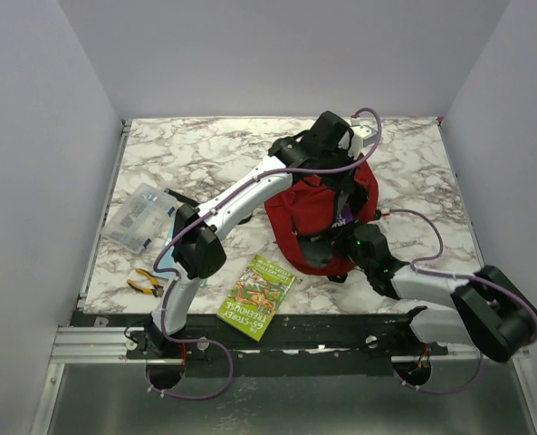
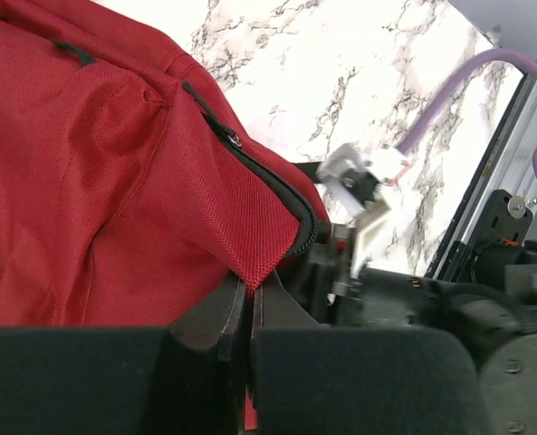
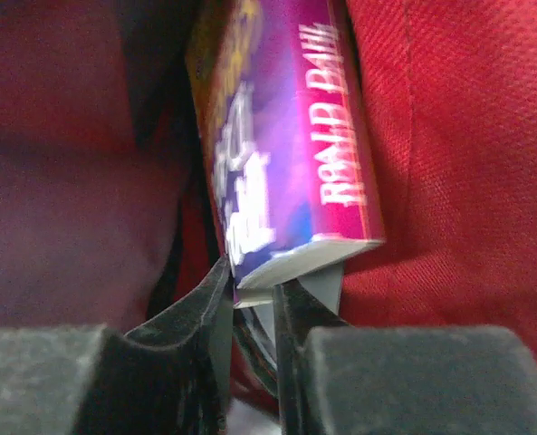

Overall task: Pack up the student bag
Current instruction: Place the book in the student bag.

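Top view: student bag (image 1: 295, 222) sits centre-right of frame on marble table (image 1: 186, 154), rounded dark-red body, mouth facing lower edge of frame. L arm runs from lower left diagonally up to the bag's top edge. R arm comes in from lower right, wrist at the bag's mouth.

L wrist view: left gripper (image 2: 250, 304) at bottom centre, jaws pressed together w/ a fold of red bag fabric pinched between them, right at the zip edge. Fabric pulled to a point at the pinch. Black zip line runs up-left from there. White connector (image 2: 359, 177) w/ purple cable at right-centre, dark arm hardware below it.

R wrist view: right gripper (image 3: 254, 304) at bottom centre, inside the bag, red fabric on both sides. Jaws narrowly apart. Purple/magenta book (image 3: 286, 145), spine reads "ROALD DAHL", stands upright in upper centre; its lower corner sits just at the fingertips. Cannot tell if the jaws pinch the corner or only touch it; view blurred.

Other items, top view: green book (image 1: 257, 284) flat on table, lower centre, just left of bag. Clear plastic box (image 1: 139, 217) at left. Yellow-handled pliers (image 1: 146, 283) lower left, below the box.
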